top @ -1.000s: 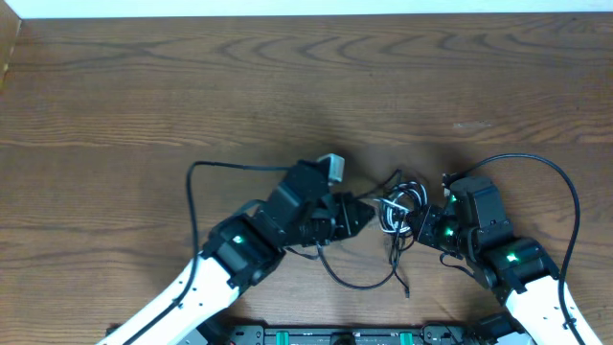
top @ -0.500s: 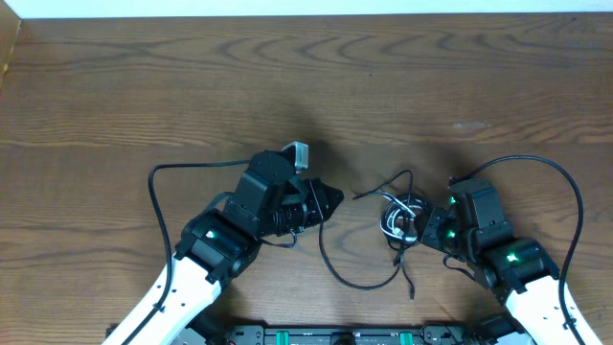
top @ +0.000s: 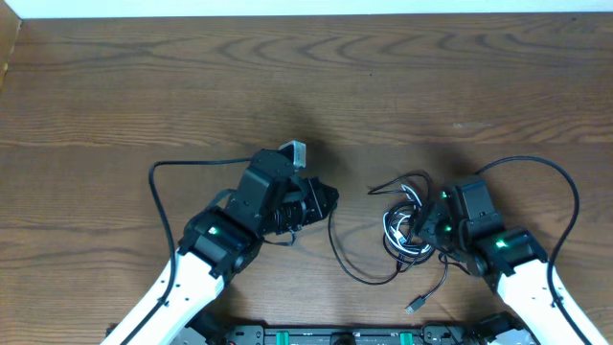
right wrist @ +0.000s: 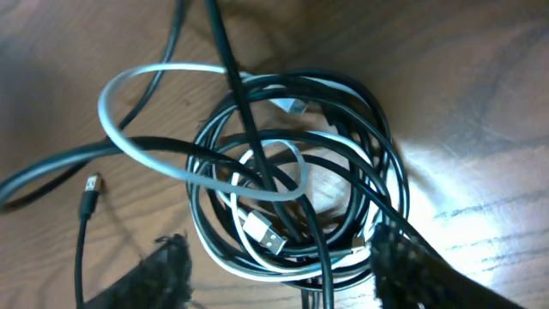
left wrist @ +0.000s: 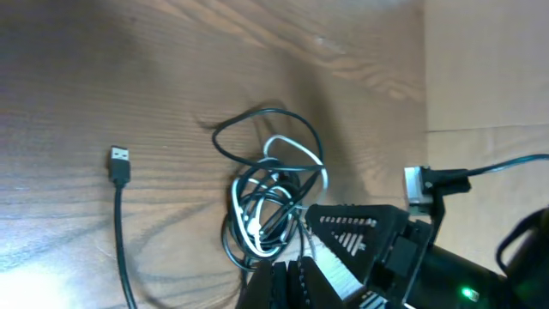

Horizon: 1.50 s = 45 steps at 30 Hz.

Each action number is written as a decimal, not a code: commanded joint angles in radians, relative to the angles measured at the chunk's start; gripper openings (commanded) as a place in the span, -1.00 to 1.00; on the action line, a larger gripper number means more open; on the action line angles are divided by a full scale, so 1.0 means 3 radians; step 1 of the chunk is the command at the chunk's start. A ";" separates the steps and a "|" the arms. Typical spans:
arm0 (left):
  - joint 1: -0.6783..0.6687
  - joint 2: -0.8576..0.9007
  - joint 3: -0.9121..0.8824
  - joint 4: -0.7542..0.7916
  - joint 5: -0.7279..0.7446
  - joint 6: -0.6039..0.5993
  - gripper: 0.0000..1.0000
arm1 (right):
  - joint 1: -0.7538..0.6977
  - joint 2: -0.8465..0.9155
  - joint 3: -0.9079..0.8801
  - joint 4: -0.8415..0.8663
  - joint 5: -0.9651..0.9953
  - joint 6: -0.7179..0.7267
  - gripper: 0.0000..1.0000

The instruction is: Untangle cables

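Observation:
The cables (top: pixel 402 228) lie as a tangled coil of white and black cords between my arms; they also show in the left wrist view (left wrist: pixel 270 210) and the right wrist view (right wrist: pixel 292 197). My left gripper (top: pixel 330 201) (left wrist: pixel 283 279) is shut to the left of the coil, with a black cable (top: pixel 356 276) looping from its tip down and back to the coil. My right gripper (top: pixel 420 230) (right wrist: pixel 287 283) is open, with one finger on each side of the coil's near edge. A loose black cord ends in a USB plug (top: pixel 414 307) (left wrist: pixel 120 163).
The thick black cables of the arms arc over the wooden table: one at the left (top: pixel 168 177) and one at the right (top: pixel 565 187). The table's far edge (top: pixel 306 14) runs along the top.
My left gripper pulled left away from the coil, dragging a black cable out into a loop. My right gripper opened at the coil. The USB plug end swung down to the right.

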 commanded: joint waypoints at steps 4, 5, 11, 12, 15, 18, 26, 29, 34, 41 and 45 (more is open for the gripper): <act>0.0014 0.0261 -0.0025 -0.0011 -0.0070 0.0053 -0.85 | 0.0017 0.0047 0.0009 0.0088 -0.0127 0.0224 0.62; 0.0014 0.0300 -0.0025 -0.0011 -0.0071 0.0053 -0.85 | 0.0017 0.0047 0.0009 0.0106 -0.0167 0.0224 0.58; 0.0014 0.0487 -0.0025 -0.0011 -0.0070 0.0055 -0.85 | 0.0017 0.0048 0.0009 0.0137 -0.0242 0.0224 0.06; 0.0014 0.0511 -0.0025 -0.0011 -0.0070 0.0055 -0.85 | 0.0017 0.0048 0.0009 0.0137 -0.0242 0.0225 0.04; 0.0014 0.0585 -0.0025 -0.0011 -0.0072 0.0056 -0.85 | 0.0017 0.0048 0.0009 0.0140 -0.0275 0.0225 -0.23; 0.0014 0.0655 -0.0025 -0.0010 -0.0099 0.0056 -0.85 | 0.0017 0.0048 0.0009 0.0139 -0.0305 0.0224 -0.55; 0.0011 0.0881 -0.0025 -0.0008 -0.0121 -0.0114 -0.85 | 0.0017 0.0053 0.0009 0.0137 -0.0305 0.0224 -0.70; 0.0011 0.0941 -0.0025 0.0003 -0.0121 -0.0120 -0.85 | 0.0017 0.0053 0.0009 0.0137 -0.0305 0.0224 -0.72; 0.0011 0.0998 -0.0025 0.0003 -0.0120 -0.0120 -0.85 | 0.0017 0.0053 0.0009 0.0136 -0.0305 0.0224 -0.85; 0.0011 0.1001 -0.0025 -0.0001 -0.0121 -0.0118 -0.85 | 0.0017 0.0053 0.0009 0.0137 -0.0303 0.0224 -0.92; 0.0011 0.1001 -0.0025 -0.0013 -0.0173 -0.0117 -0.85 | 0.0017 0.0053 0.0009 0.0149 -0.0300 0.0224 -0.69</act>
